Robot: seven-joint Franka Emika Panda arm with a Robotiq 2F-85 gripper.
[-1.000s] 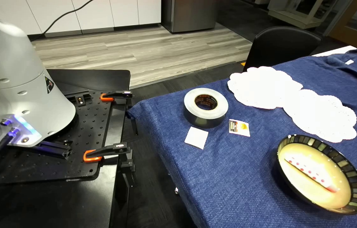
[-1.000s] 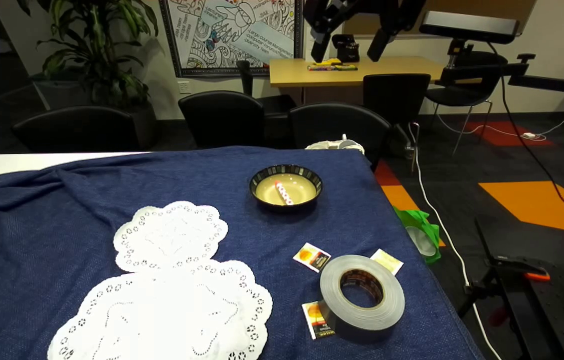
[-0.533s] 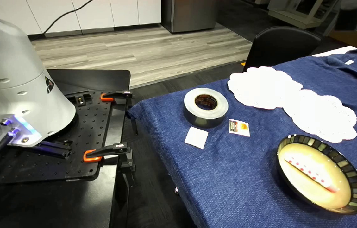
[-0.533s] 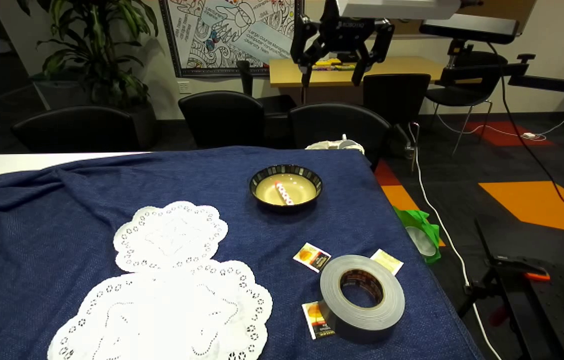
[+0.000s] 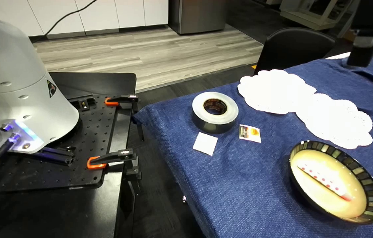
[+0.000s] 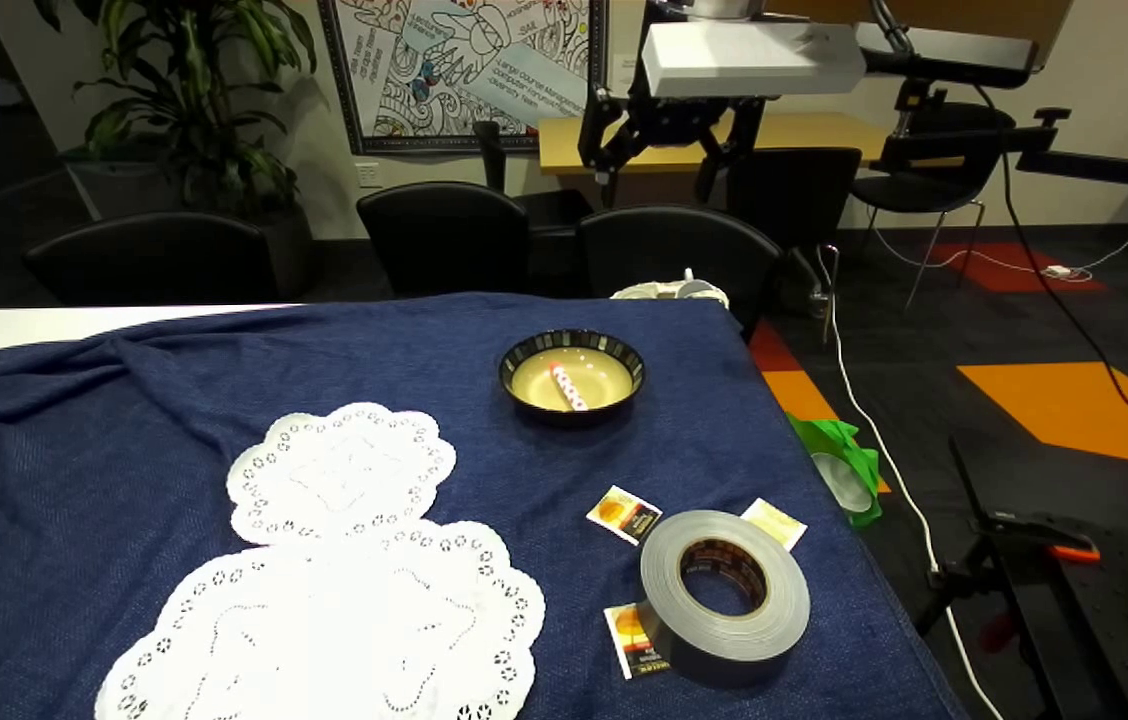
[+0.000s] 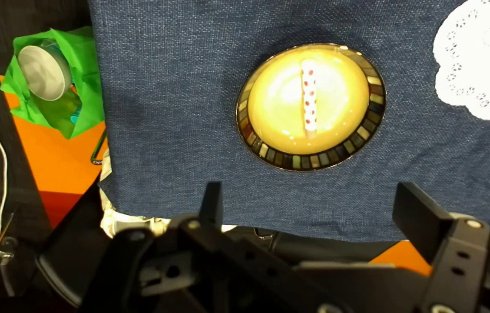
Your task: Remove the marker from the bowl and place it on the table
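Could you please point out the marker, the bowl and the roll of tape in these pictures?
Marker (image 7: 309, 99): in the wrist view, on the middle of its dotted body.
Bowl (image 7: 297, 162): in the wrist view, on its patterned rim.
Roll of tape (image 6: 724, 634): in an exterior view, on its grey upper face.

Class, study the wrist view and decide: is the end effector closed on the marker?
No. The end effector stands wide open, clear of the marker, which lies inside the bowl.
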